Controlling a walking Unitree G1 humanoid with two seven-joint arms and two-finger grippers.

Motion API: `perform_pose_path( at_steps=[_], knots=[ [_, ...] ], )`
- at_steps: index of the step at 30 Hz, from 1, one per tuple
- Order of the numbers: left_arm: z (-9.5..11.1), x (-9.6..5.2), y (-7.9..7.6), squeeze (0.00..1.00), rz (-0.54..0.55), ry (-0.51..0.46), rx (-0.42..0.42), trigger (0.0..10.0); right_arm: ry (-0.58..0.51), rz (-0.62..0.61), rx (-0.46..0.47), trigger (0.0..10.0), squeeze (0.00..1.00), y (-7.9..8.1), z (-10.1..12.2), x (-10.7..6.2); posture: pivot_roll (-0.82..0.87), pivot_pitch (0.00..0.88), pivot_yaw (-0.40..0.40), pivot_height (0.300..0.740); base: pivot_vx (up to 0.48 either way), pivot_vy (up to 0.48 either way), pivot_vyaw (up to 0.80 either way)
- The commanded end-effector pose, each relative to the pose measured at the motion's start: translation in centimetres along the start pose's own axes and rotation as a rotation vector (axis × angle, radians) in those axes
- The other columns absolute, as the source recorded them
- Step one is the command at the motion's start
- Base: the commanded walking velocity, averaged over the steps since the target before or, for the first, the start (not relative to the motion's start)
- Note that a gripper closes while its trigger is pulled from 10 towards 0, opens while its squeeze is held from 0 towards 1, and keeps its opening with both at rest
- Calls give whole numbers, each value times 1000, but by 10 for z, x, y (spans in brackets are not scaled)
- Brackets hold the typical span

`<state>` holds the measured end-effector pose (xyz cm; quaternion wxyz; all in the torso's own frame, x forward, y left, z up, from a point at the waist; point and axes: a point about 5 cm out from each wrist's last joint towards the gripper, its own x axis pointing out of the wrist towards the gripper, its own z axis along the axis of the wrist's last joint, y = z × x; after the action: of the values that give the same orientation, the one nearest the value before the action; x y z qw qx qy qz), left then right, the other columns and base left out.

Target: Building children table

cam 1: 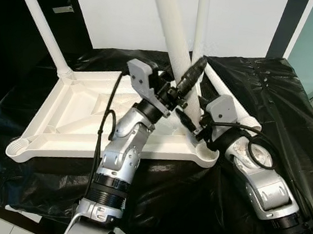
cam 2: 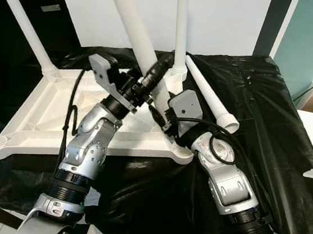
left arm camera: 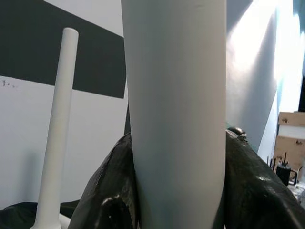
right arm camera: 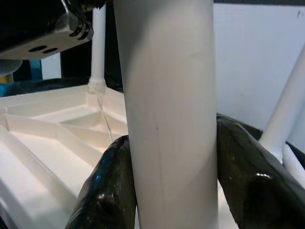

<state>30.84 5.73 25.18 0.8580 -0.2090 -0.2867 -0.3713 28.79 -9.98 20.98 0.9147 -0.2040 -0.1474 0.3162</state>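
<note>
Left claw (cam 1: 188,78) is clamped on a thick white leg (cam 1: 174,37), its 2 black fingers (left arm camera: 109,200) pressed against opposite sides of the tube, as the left wrist view shows. It grips that leg well above the base. Just below and to the right, the right claw (cam 1: 192,124) is closed around the same leg, with a black finger (right arm camera: 107,186) on each side of the tube.

That held leg runs with its long axis steeply up and leaning toward the left at the top, and its lower end sits near the right front corner of the tabletop (cam 1: 77,113). This white tabletop lies upside down, ribbed underside facing up, on black plastic sheeting (cam 1: 270,107) that covers the desk.

At the far left corner of the tabletop, 1 leg (cam 1: 40,19) stands in its socket and tilts up and to the left. At the near left corner is an open round socket (cam 1: 18,147). Behind the held leg, another leg (cam 1: 202,17) rises nearly upright from the far right corner. Farther right, 1 loose leg (cam 2: 210,95) lies flat on the sheeting, its long axis running from the far right corner of the tabletop toward the front right, with the flared open end nearest the robot.
</note>
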Motion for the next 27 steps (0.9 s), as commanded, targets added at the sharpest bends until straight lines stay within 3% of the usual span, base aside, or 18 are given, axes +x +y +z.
perform_pose_path(
  at_steps=[1,3,4,5,6,13,14,15,16,22,25,26,27],
  knots=[
    [26,-6,15,0,66,-93,57,10000,106,33,5,0,0,8,-21,-6,-102,0,104,740,0,0,0],
    [25,-11,16,0,60,-79,53,10000,116,24,1,0,0,7,-23,-6,-100,0,101,740,0,0,0],
    [25,-13,17,510,57,-77,47,10000,118,21,1,0,0,6,-24,-6,-100,0,101,740,0,0,0],
    [25,-13,17,510,57,-77,47,10000,118,21,1,0,0,6,-24,-6,-100,0,101,740,0,0,0],
    [25,-15,18,1000,63,-82,39,10000,120,20,0,0,0,6,-24,-5,-100,0,101,740,0,0,0],
    [23,-14,17,1000,72,-77,26,10000,117,28,0,0,0,7,-23,-4,-94,0,97,740,0,0,0],
    [22,-14,17,502,74,-68,25,10000,116,29,0,0,0,8,-23,-4,-94,0,97,740,0,0,0],
    [22,-14,17,502,74,-68,25,10000,116,29,0,0,0,8,-23,-4,-94,0,97,740,0,0,0],
    [20,-15,18,0,77,-49,34,10000,115,29,-2,0,0,7,-23,-5,-98,0,100,740,0,0,0],
    [15,-33,23,0,13,60,-11,10000,122,5,-23,0,0,-2,-21,-15,-117,0,111,740,0,0,0],
    [17,-44,17,0,-81,92,-85,10000,148,-25,-35,0,0,-11,-25,-22,-120,0,112,740,0,0,0],
    [13,-59,6,0,-214,184,-137,10000,175,-51,-45,0,0,-18,-30,-28,-124,0,114,740,0,0,0],
    [13,-59,6,0,-214,184,-137,10000,175,-51,-45,0,0,-18,-30,-28,-124,0,114,740,0,0,0]
  ],
)
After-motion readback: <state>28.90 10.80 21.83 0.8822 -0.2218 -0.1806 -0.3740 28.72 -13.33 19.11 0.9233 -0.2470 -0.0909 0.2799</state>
